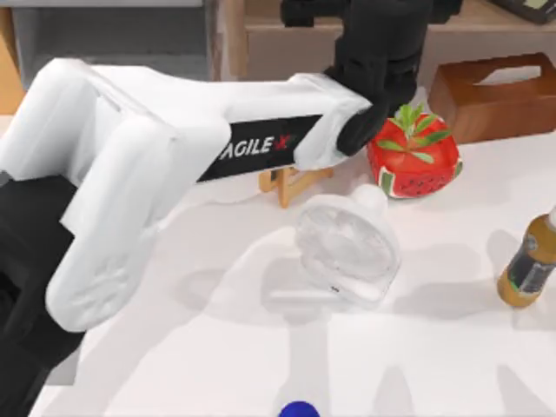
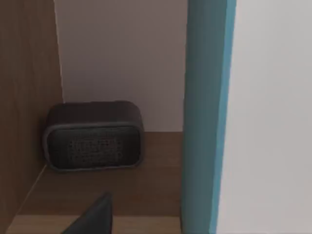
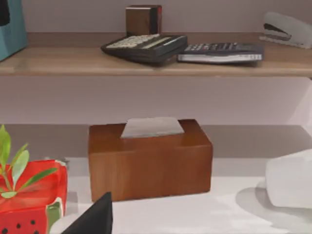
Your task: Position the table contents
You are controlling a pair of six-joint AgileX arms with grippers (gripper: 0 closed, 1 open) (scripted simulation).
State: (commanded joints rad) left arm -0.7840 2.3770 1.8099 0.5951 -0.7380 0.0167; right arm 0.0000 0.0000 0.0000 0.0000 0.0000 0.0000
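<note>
White-and-teal book-like item [image 2: 207, 112] stands upright on the wooden shelf [image 2: 112, 190] beside a dark speaker [image 2: 92, 136], close before the left gripper [image 1: 382, 52], which reaches across the table [image 1: 261, 347], probably to shelve it (whether it grips, I cannot tell), while the right gripper [image 3: 92, 219] idles facing a tissue box [image 3: 148, 158]

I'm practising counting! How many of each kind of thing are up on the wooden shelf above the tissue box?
Calculators: 2
Stapler: 1
Small brown block: 1
Teal book-like item, at the shelf's end: 1
Total: 5
</note>
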